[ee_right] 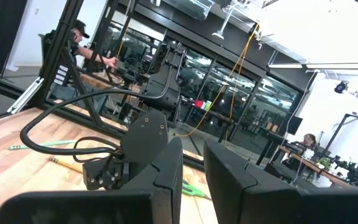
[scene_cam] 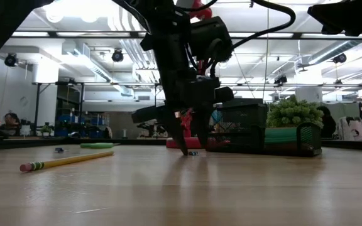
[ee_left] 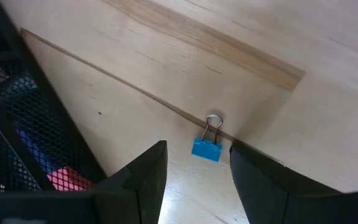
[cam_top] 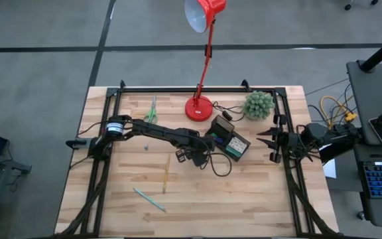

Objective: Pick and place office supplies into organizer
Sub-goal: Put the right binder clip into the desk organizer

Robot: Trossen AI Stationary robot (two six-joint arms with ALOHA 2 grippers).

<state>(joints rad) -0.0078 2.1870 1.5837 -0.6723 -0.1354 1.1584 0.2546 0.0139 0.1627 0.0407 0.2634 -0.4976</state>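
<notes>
A small blue binder clip [ee_left: 206,149] lies flat on the wooden table, its wire handle [ee_left: 214,121] pointing away from it. My left gripper [ee_left: 197,147] points steeply down over the clip, open, with one finger on either side and touching nothing; in the low view its tips [scene_cam: 190,148] are down at the table. The black mesh organizer [cam_top: 231,141] stands right beside it, with pink and blue pieces [ee_left: 67,179] inside. My right gripper [cam_top: 271,143] waits at the table's right edge, open by a narrow gap and holding nothing.
Green-handled scissors [cam_top: 152,110] lie at the far left, a yellow pencil [cam_top: 166,176] in the middle and a teal pen [cam_top: 150,199] near the front. The red lamp's base [cam_top: 199,108] and a green ball-shaped plant [cam_top: 258,104] stand at the far edge behind the organizer.
</notes>
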